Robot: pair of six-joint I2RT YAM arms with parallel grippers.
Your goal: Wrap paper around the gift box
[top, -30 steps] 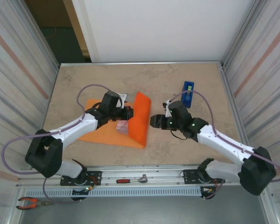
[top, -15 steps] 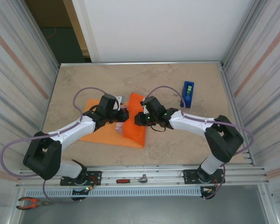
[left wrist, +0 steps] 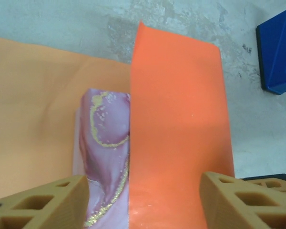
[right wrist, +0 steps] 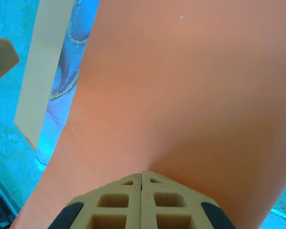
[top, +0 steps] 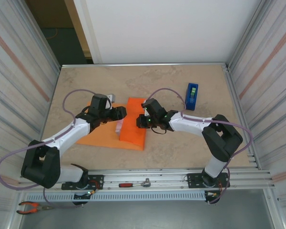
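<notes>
The paper [top: 105,138] lies on the surface [top: 157,81] with its right side folded up and over the gift box [left wrist: 105,152]. Only a strip of the pink marbled lid peeps out beside the flap's edge. The right claw [right wrist: 142,174] has its fingers pressed together with nothing between them, and their tips rest on top of the orange flap as if pinning it down. The left claw [left wrist: 143,191] hangs spread just above the box and the flap's edge, gripping nothing.

To my eye the first fold is being set. It should go best if the right claw bears straight down, so the flap can't spring back or nudge the box sideways. The left claw would then take the sheet's free left edge and draw it snugly across to overlap. The blue tape dispenser [top: 192,95] stands well apart at the back right.
</notes>
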